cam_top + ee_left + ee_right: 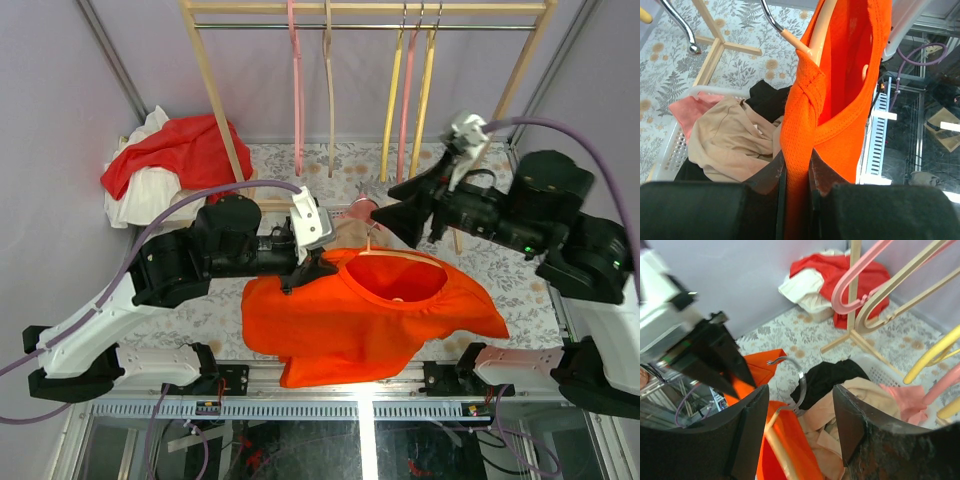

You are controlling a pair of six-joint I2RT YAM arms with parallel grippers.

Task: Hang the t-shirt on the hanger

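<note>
Pincers, two in your charge. Item one, your left pincer (796,167): jaws drawn in narrow, both fingers (771,175) pressed flat against a fold of the t-shirt (370,320) just below the stitched collar band, so the cloth was pinched between them and rose straight up out of the grip in the left wrist view. Item two, your right pincer (800,390): jaws stood well apart, nothing between the pads, the dark fingers (752,430) framing the silver hook of the hanger (792,385) without touching it. Item three, the t-shirt, bright orange, plain: it hung between your two arms over the near edge of the table (500,270), the neck opening spread wide and facing up, the left shoulder raised at your left pincer, the hem sagging toward the rail in front. Item four, the hanger, peach: its arm ran inside the neck opening along the far edge of the collar, the hook standing out above the cloth just beside your right pincer. Sundries behind: a wooden rack (215,80) carrying pink hangers (296,80) and yellow hangers (392,100); a red cloth (190,145) heaped on white cloth at far left; a white basket (675,145) holding a tan garment (725,145) and a black garment (825,380).
</note>
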